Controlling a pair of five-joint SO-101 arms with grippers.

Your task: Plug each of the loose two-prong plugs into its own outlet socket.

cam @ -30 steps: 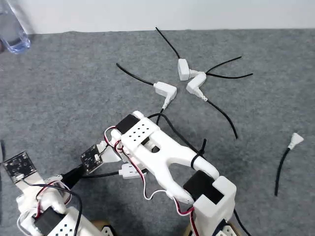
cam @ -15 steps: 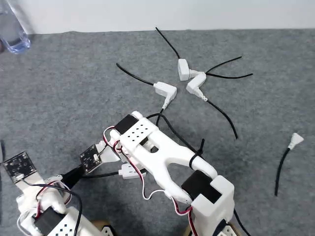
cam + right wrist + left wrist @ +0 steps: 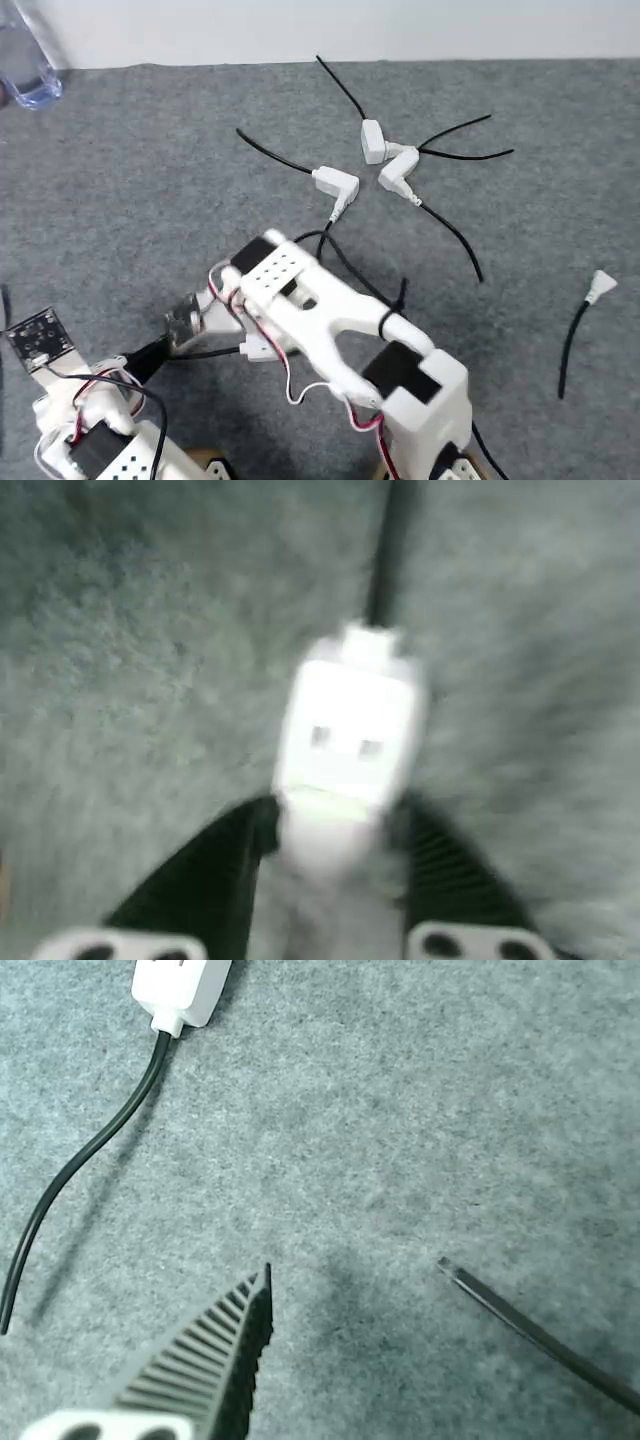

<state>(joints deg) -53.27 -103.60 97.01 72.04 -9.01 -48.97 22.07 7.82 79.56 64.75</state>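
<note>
A white outlet socket (image 3: 350,750) with two slots and a black cord sits on the grey carpet between the black fingers of my right gripper (image 3: 335,825), which is opening at its near end. From above, that socket (image 3: 257,349) peeks out under the right arm (image 3: 320,310). Three white outlet sockets with plugs in them lie farther back on short black cords: one (image 3: 337,182) in the middle, and two (image 3: 372,141) (image 3: 400,172) touching each other. A small plug (image 3: 601,286) lies far right. My left gripper's toothed finger (image 3: 230,1355) hangs over bare carpet, open, below a white outlet socket.
A clear bottle (image 3: 25,60) stands at the back left corner. The left arm (image 3: 90,430) is folded at the front left edge. A loose black cord end (image 3: 530,1330) lies on the carpet. Open carpet spreads across the left and right sides.
The right arm has shifted slightly and its gripper has opened a little, but the white socket under it is in about the same place. The sockets and plugs at the back and the left arm have not moved.
</note>
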